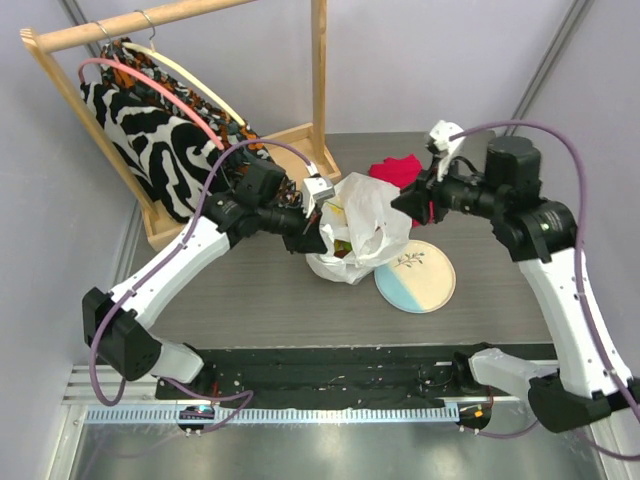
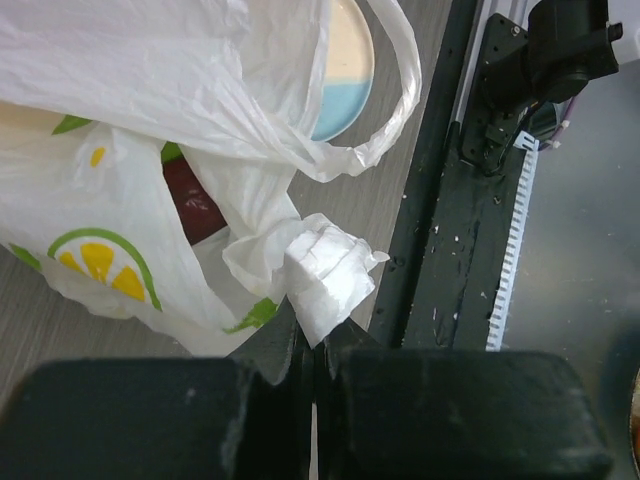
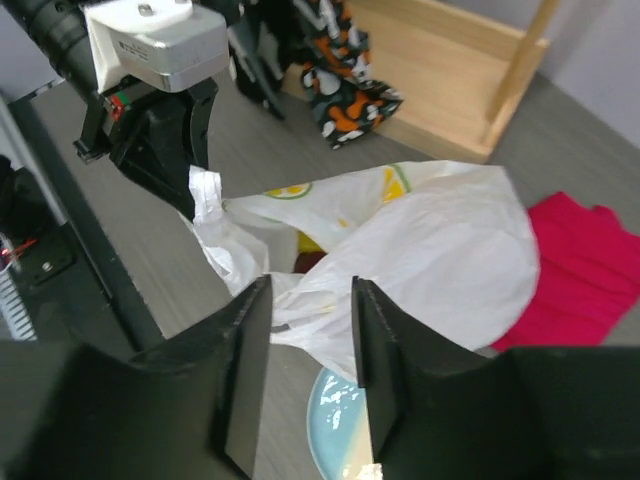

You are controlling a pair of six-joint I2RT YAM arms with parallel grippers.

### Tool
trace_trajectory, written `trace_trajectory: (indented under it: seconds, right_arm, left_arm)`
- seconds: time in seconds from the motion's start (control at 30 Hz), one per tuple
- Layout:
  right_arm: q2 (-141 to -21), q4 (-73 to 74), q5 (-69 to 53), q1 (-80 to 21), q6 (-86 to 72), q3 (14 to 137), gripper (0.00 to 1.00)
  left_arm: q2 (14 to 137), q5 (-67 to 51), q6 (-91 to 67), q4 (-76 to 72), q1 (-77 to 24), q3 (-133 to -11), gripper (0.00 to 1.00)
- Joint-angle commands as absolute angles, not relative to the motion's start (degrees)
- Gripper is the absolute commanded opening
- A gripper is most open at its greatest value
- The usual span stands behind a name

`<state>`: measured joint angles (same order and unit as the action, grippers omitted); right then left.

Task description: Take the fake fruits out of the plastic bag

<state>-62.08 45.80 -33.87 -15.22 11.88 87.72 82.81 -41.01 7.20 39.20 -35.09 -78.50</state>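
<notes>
My left jaws clenching the plastic bag (image 2: 325,285) | right jaws hanging parted near it | fake fruits (image 2: 190,200) mostly hiding inside, dark red bit showing

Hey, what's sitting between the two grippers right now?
The plastic bag, seen in the top view: the left gripper is shut on its bunched edge, and the right gripper stands open on the bag's other side.

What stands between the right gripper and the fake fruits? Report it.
The plastic bag: its crumpled upper film drapes over the fake fruits, below the right gripper; only a narrow gap shows them.
</notes>
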Motion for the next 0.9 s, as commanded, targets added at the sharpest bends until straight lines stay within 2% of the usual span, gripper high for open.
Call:
trace_trajectory:
  seconds: [0.0,0.2,0.4,0.53,0.7,0.87]
  right_arm:
    - [-66.26,49.29,-35.69,-21.43,16.15,87.8,0.38]
    - [-73.2,60.38,-36.47,-29.62,25.74,90.18,0.27]
    - [-77.07,61.78,-36.91,-32.78,27.59,90.27,0.26]
    - [-80.85,56.71,-31.39,-34.54,24.18,85.88,0.26]
    - [-86.65,45.3,-17.95,-34.45,18.29,80.86,0.2]
    - [-98.14,40.25,-11.78,-31.21,13.72,88.57,0.17]
  left_arm:
    - [78.31,-39.47,5.27,36.82,-35.16,-77.61,0.0]
    - [78.05,-39.02,6.15,38.14,-34.89,-79.1,0.0]
    - [75.68,-39.11,7.03,40.43,-34.37,-78.31,0.0]
    - [73.57,-39.2,8.08,42.62,-32.44,-77.61,0.0]
    - [70.06,-39.11,11.86,47.18,-31.73,-77.08,0.0]
    - [65.4,-39.11,18.18,52.64,-31.2,-73.75,0.0]
